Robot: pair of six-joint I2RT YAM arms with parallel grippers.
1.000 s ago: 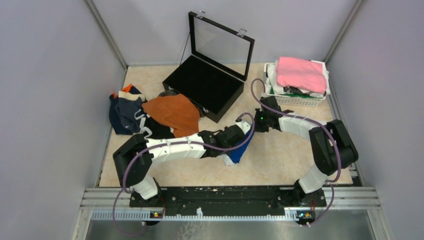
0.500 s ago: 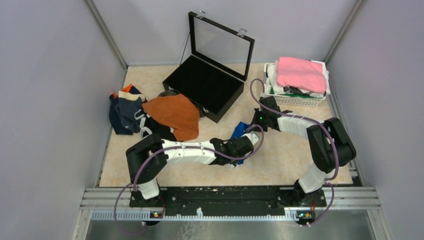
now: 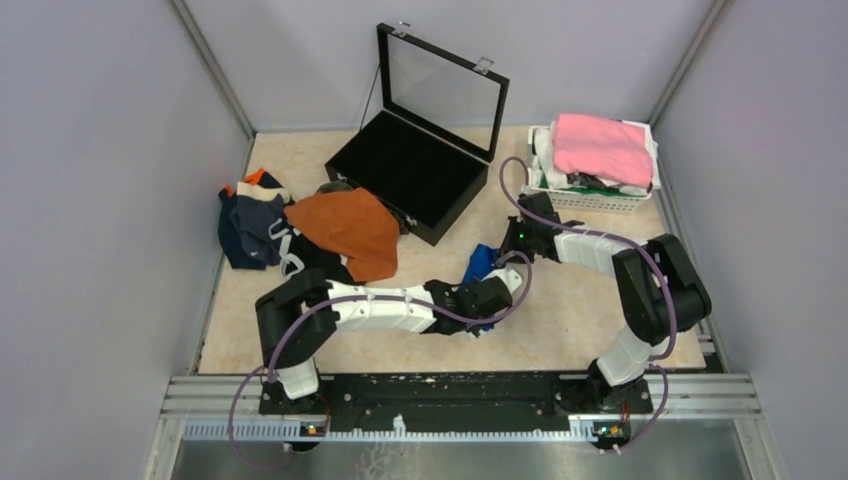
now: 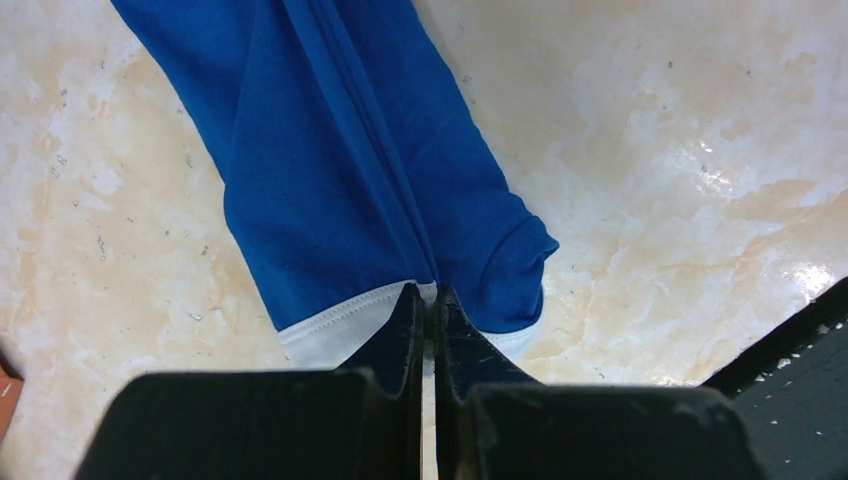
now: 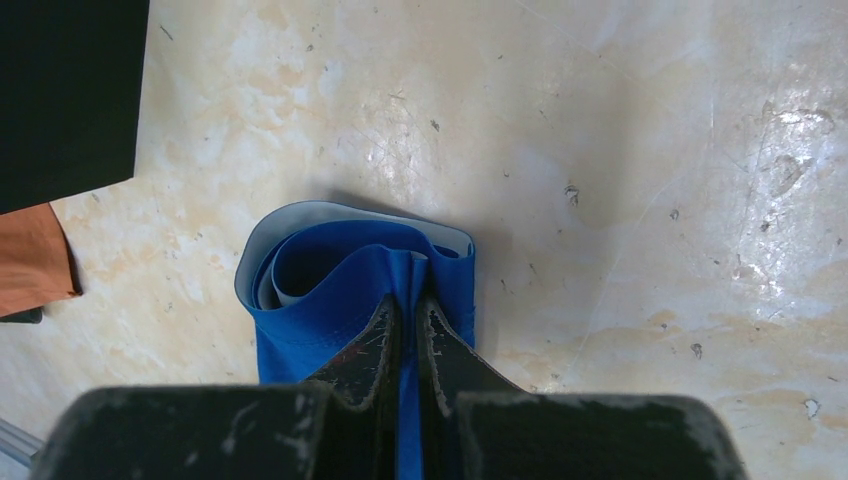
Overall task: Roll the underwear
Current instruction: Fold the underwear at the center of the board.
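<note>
Underwear (image 4: 340, 170) in blue is clamped at one end by the left end effector (image 4: 427, 292), at the other by the right end effector (image 5: 405, 303). It is laid along the bench (image 4: 650, 150).

I work in a robot test cell in a lab. Blank grey panel walls (image 3: 100, 200) in aluminium framing (image 3: 213, 70) box me in. My arms (image 3: 380, 305) are bolted to a slotted metal rail (image 3: 480, 428), purple cables (image 3: 248, 352) looped along them. Underwear (image 3: 345, 225) lies heaped on the marble-print tabletop (image 3: 560, 315).
</note>
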